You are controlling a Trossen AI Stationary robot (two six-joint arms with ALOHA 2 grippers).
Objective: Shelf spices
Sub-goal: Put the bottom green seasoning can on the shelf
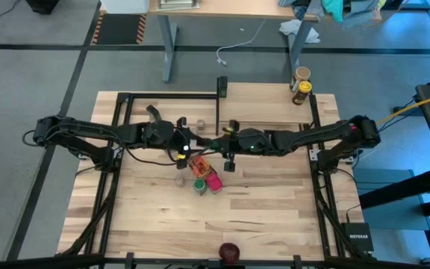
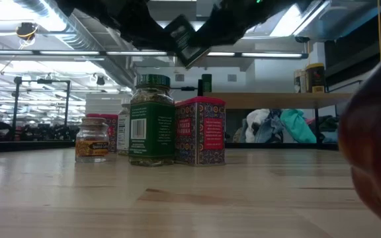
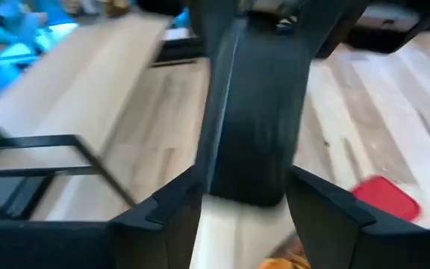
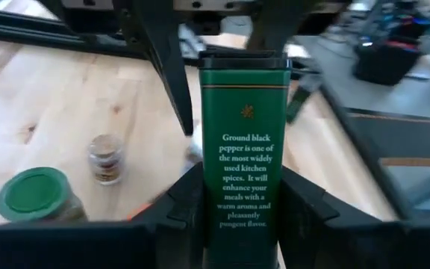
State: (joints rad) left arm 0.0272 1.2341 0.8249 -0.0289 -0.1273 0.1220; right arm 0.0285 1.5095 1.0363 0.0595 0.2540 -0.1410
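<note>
A dark green pepper tin (image 4: 245, 149) hangs in the air over the middle of the table, between my two grippers, which meet there. My right gripper (image 4: 237, 198) is shut on the tin's end nearer to it. My left gripper (image 3: 245, 205) is open, with a finger on either side of the tin's other end (image 3: 248, 179). In the low view the tin (image 2: 187, 41) tilts high above the spices. Under the grippers stand a pink-red box (image 1: 213, 181), a green-lidded jar (image 1: 199, 185), a small jar (image 1: 179, 179) and an orange packet (image 1: 198, 166). The shelf (image 1: 267, 110) is at the far side. My right gripper pinches the tin between its two fingers, on the two narrow sides (image 4: 207, 202) near the end that faces it. The fingers come from the table's right, slanting a little downward, and the tin runs lengthwise out from them. It hangs clear of the table, tilted.
Two bottles (image 1: 301, 84) stand on the shelf's far right end. A small jar sits on the table by the shelf's front. A dark red round thing (image 1: 230, 252) lies at the near edge and fills the low view's right side. Bare boards lie near left and near right.
</note>
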